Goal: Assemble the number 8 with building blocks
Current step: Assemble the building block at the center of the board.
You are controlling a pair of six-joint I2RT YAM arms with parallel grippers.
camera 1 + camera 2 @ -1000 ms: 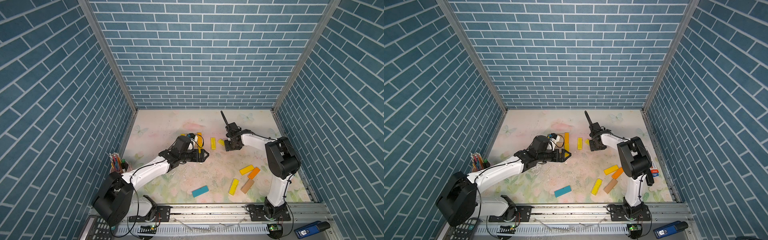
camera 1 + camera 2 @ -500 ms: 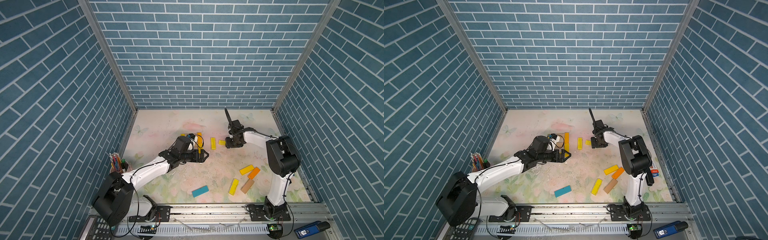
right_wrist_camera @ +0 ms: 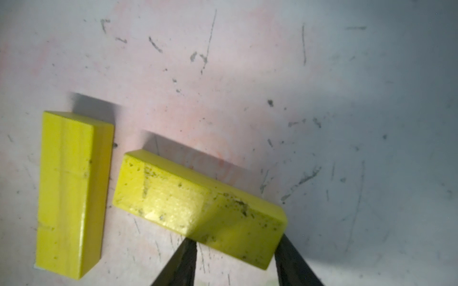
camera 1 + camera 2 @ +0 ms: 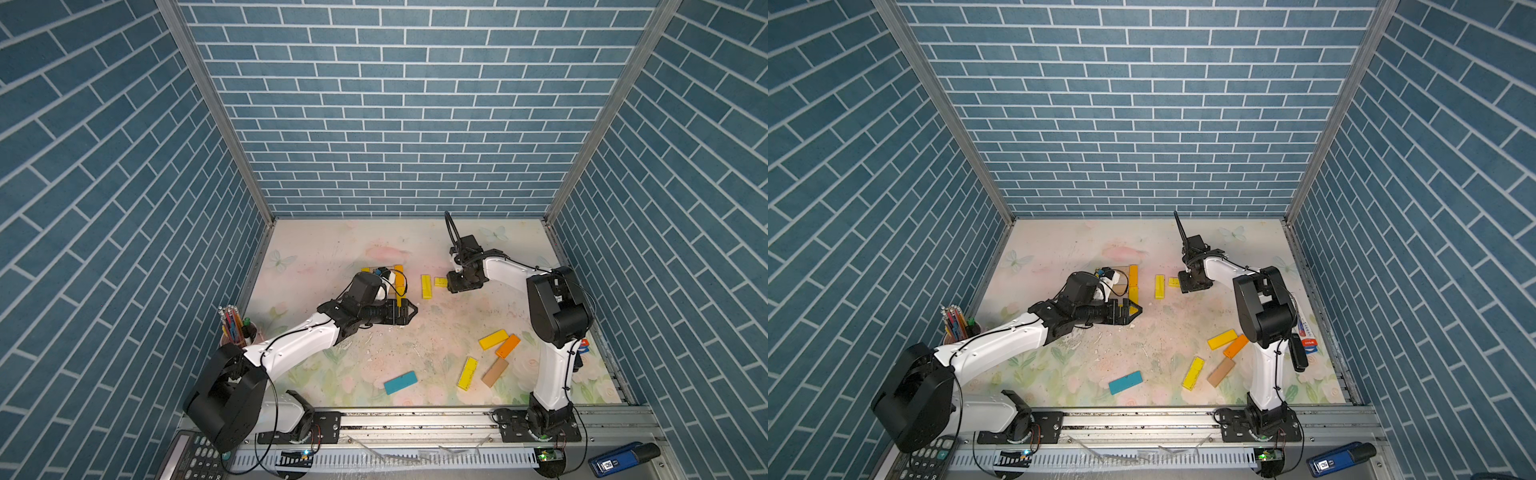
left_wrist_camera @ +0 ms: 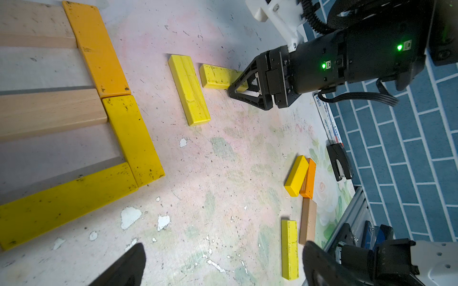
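A part-built figure of building blocks lies under my left wrist: tan (image 5: 37, 27), orange (image 5: 99, 47), tan (image 5: 49, 111) and two yellow planks (image 5: 133, 138), (image 5: 62, 203). My left gripper (image 4: 406, 311) hovers open and empty just in front of it. A loose yellow plank (image 4: 426, 286) lies to the right. Beside it lies another yellow block (image 3: 198, 203); my right gripper (image 3: 235, 245) is low at the table, with a finger against each side of that block's end. Yellow (image 4: 493, 339), orange (image 4: 508, 346), yellow (image 4: 467, 373), tan (image 4: 495, 372) and teal (image 4: 400, 382) planks lie near the front.
Blue brick-patterned walls close in the mat on three sides. A pencil cup (image 4: 232, 328) stands at the left edge. Small flat items (image 4: 1308, 343) lie by the right wall. A metal rail (image 4: 415, 415) runs along the front, with a calculator (image 4: 195, 453) and a blue device (image 4: 623, 457) beyond it.
My right wrist has turned and shifted slightly toward the back, its jaws easing a little wider. The yellow block between them has turned and shifted slightly with them. The left arm has not moved.
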